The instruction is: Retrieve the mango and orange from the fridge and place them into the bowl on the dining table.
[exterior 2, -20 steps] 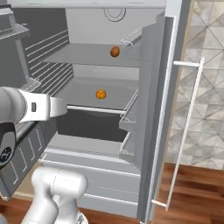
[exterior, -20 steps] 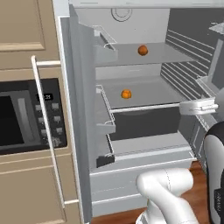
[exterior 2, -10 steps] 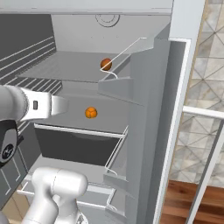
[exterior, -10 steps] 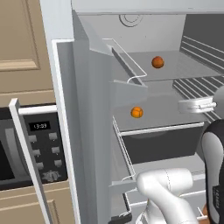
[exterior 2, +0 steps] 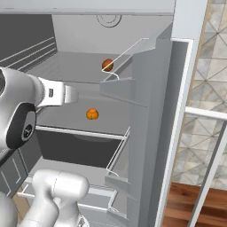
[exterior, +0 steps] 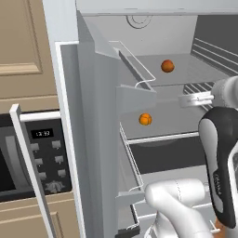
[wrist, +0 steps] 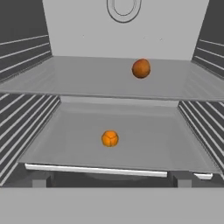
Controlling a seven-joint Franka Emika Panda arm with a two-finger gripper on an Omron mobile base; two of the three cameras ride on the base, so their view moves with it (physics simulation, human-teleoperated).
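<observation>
The mango (wrist: pixel 141 68) sat on the fridge's (exterior: pixel 93 139) upper shelf, the orange (wrist: pixel 110 138) one shelf below — jaws fully open, holding nothing.

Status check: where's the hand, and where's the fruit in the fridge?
Gripper open, empty, facing into the fridge. Mango on upper shelf, orange on the shelf below, both untouched. Doors open, nothing blocking.
</observation>
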